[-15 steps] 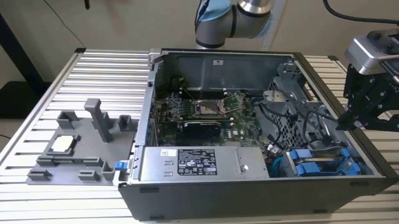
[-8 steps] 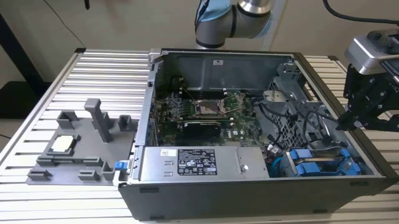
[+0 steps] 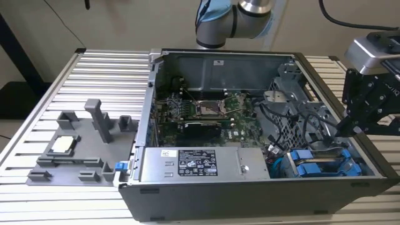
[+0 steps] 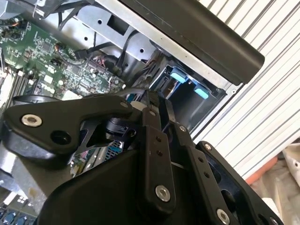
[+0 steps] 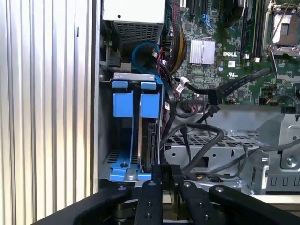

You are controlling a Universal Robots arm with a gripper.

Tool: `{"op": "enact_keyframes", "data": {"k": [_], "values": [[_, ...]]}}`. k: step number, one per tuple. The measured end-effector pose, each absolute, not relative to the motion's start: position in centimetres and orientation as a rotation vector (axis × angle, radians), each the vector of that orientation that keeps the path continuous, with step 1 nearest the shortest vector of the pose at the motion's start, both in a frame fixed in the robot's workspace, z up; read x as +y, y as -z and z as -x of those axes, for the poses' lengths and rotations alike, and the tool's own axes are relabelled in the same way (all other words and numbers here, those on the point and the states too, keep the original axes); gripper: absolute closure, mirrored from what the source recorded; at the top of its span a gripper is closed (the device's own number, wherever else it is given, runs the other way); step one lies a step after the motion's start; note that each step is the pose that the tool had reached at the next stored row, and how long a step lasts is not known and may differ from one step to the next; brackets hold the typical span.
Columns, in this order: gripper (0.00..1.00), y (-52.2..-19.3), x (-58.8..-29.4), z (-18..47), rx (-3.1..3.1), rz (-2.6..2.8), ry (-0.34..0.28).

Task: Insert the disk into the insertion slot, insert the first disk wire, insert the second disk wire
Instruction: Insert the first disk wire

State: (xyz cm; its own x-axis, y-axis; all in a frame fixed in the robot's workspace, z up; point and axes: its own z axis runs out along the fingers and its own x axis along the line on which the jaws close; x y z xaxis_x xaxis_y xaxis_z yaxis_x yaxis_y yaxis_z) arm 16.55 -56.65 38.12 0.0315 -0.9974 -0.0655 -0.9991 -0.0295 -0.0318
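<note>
Hovering at the exterior view's right, the gripper has its jaws closed, apparently on something thin. The disk sits seated in its blue slot, lower left of the first wrist view; wiring likely demands square alignment amid tangled cables.

1. A ribbed, silver-grey metal tabletop spans the scene, its slats running across the exterior view.
2. Behind it stands a plain beige wall, evenly lit.
3. A thin black cable hangs down the wall.
4. A dark slanted post stands at the exterior view's left.
</note>
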Motion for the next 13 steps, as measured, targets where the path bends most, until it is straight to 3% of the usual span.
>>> {"op": "enact_keyframes", "data": {"k": [13], "values": [[0.81,-36.6,-56.6,-16.6,2.199,2.174,-0.065]]}}
